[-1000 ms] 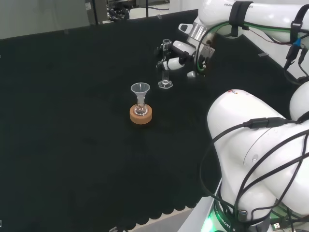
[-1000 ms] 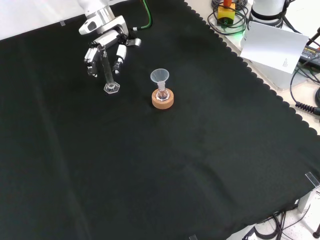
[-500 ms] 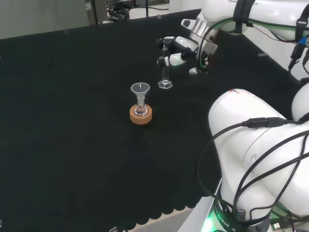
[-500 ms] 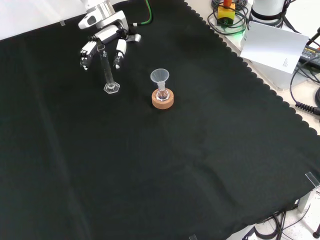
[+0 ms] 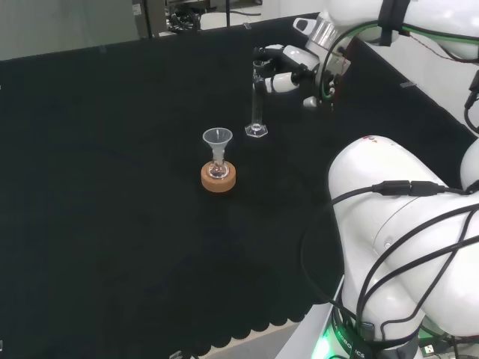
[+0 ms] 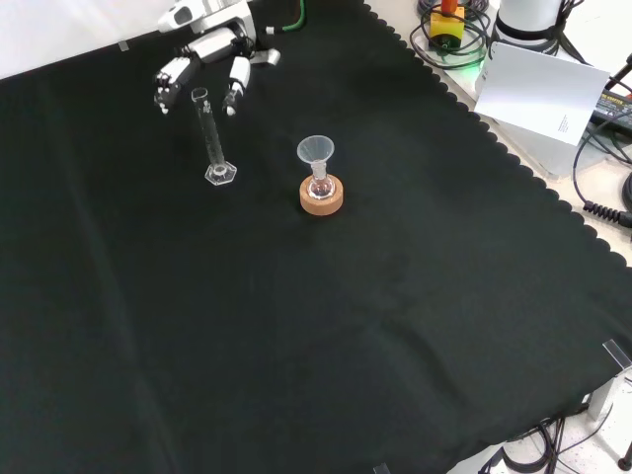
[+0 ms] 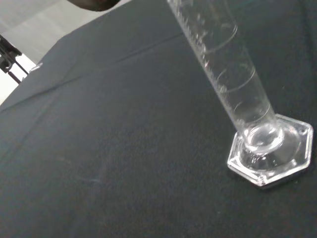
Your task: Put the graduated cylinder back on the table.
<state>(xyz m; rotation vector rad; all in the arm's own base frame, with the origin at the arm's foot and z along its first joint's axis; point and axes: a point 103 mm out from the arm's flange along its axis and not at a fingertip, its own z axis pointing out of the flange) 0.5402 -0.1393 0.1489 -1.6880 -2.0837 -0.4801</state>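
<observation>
While the graduated cylinder (image 6: 212, 138) is standing upright on the surface (image 6: 395, 326) left of the funnel (image 6: 316, 151) in the front view, the hand (image 6: 202, 65), fingers spread, is best clearing straight upward.

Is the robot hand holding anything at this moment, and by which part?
Nothing. The robot hand is open near the top of the cylinder, which stands on its base on the cloth.

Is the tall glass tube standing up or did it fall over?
Standing up. The graduated cylinder rests on its six-sided base on the black cloth, with the hand open near its top.
</observation>
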